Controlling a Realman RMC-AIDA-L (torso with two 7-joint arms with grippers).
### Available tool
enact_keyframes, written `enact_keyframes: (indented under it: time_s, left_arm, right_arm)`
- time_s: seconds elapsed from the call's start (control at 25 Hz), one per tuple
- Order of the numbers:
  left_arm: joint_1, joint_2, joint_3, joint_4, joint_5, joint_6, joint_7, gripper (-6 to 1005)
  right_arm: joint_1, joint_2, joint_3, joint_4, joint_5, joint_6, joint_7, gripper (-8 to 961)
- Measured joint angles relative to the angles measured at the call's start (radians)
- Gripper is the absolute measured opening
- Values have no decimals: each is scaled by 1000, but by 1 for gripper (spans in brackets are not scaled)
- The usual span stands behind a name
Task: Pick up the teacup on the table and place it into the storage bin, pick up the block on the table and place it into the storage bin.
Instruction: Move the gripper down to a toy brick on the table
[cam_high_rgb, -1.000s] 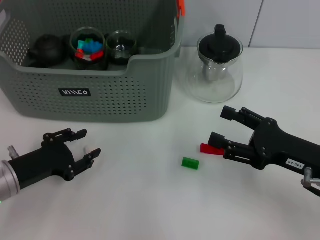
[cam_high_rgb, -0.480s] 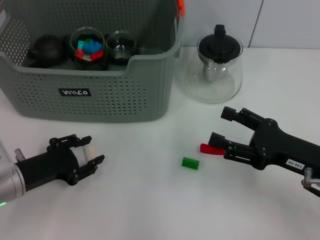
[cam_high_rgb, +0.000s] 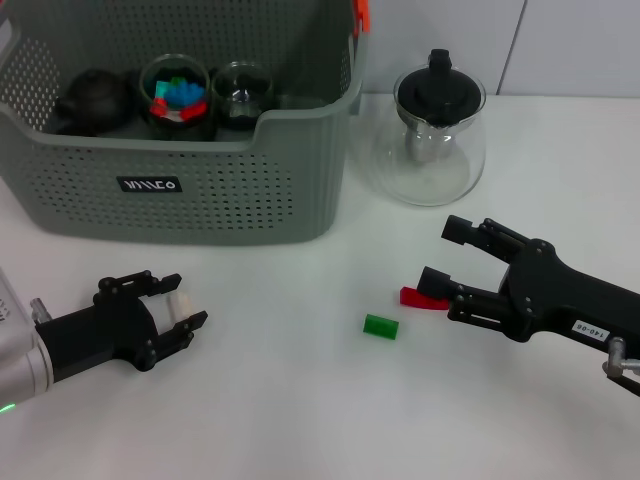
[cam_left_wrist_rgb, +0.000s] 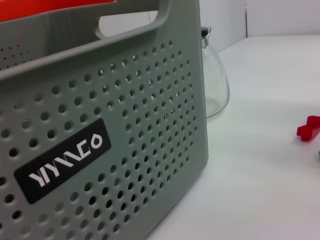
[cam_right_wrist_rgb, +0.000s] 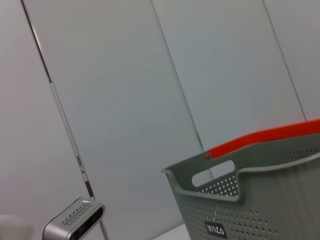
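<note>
A large grey-green perforated plastic storage bin (cam_high_rgb: 200, 190) is marked by a black label with white lettering (cam_high_rgb: 149, 185); small red (cam_high_rgb: 422, 297) and green (cam_high_rgb: 380, 326) blocks are seen.

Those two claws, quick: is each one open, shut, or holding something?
Left gripper: part open around a small white block, low over the table in front of the storage bin.
Right gripper: open, holding nothing, beside the red block.

Storage bin (cam_high_rgb: 190, 190) far wall cut off; red block (cam_high_rgb: 412, 296) partly behind right gripper (cam_high_rgb: 447, 262).
</note>
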Motion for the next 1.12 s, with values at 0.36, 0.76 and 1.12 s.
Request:
enact_keyframes:
  time_s: [0.36, 0.76, 1.12]
  left_arm:
    - [8, 0, 1, 1, 0, 4, 0, 560]
    - [20, -5, 2, 8, 21, 35, -9, 564]
    - [22, -8, -2, 10, 25, 31, -17, 590]
  right_arm:
    - [0, -1, 0, 1, 0, 0, 0, 944]
    - [0, -2, 0, 1, 2, 0, 0, 944]
    - [2, -2, 0, 1, 3, -1, 1, 944]
